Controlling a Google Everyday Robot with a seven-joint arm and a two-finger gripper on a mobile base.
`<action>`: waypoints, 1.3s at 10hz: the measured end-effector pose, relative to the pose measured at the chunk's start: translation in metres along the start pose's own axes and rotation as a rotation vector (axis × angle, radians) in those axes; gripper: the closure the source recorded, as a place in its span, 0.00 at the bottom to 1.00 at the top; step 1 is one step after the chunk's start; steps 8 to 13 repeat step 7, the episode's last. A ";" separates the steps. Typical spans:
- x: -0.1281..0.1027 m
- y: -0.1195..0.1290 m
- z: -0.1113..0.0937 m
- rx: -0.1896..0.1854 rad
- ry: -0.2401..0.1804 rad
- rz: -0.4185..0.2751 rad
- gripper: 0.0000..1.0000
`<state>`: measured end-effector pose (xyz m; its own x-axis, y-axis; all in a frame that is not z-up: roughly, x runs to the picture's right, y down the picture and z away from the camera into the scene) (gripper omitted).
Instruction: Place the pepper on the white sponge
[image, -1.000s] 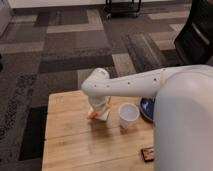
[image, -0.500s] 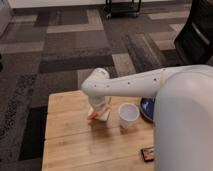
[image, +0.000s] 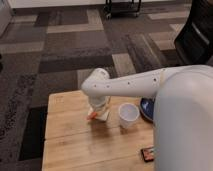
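A white robot arm reaches from the right side of the frame across a wooden worktop (image: 75, 145), with patterned grey carpet filling the upper half of the scene. The arm bends down at its wrist near the centre of the frame, and the gripper (image: 98, 113) sits low over the worktop there, mostly hidden by the wrist housing, so whether it is clamped or released cannot be told. Directly beneath it lies the white sponge (image: 103, 116), of which only a pale corner shows. The pepper (image: 91, 117) appears as a small orange-red tip poking out at the lower left of the gripper, touching or just above the sponge's left edge; which of the two is unclear. Just to the right of the sponge stands a white cup (image: 128, 115), and beyond it, partly behind the arm, a dark blue plate (image: 146, 108). A small dark box (image: 147, 154) lies near the lower right edge of the worktop. The task appears to be at the placing step, with the pepper brought down to the sponge. The next move likely calls for letting go so the pepper rests on the pad, then lifting straight up without nudging the nearby cup.
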<state>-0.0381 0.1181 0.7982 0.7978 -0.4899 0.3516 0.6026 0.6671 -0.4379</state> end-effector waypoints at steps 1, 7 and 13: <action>0.000 0.000 0.000 0.000 0.000 0.000 0.76; 0.000 0.000 0.000 0.000 0.000 0.000 0.60; 0.000 0.000 0.000 0.000 0.000 0.000 0.60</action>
